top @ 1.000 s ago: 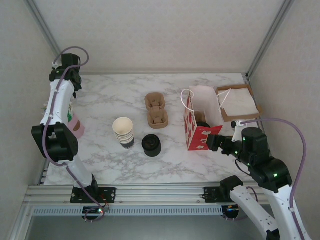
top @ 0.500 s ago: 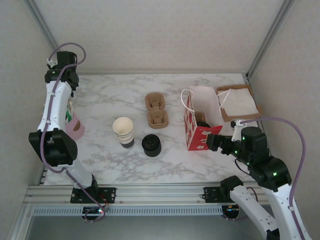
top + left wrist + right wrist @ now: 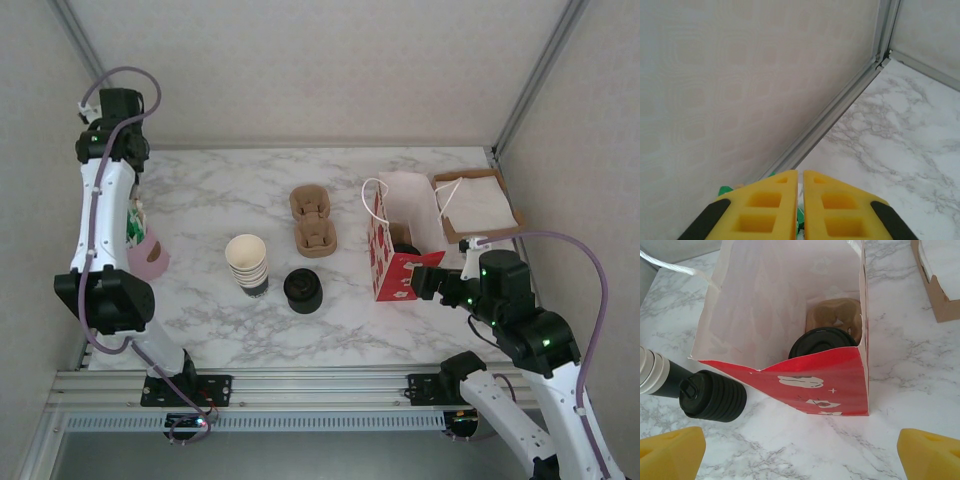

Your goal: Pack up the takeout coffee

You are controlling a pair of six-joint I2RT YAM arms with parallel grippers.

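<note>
The bag (image 3: 398, 245) is standing on the table (image 3: 220, 330), right of the middle. The coffee (image 3: 822, 341) is sitting inside it by the front wall, with an inner tray (image 3: 835, 315) lying just behind. A box (image 3: 478, 205) is lying just right of the bag, toward the back. Left of the bag, a tray with two cup wells is lying. Before it the lids (image 3: 302, 290) are sitting, and the cups (image 3: 247, 262) are standing just left of the lids. A lone cup (image 3: 148, 255) is sitting at the far left edge.
</note>
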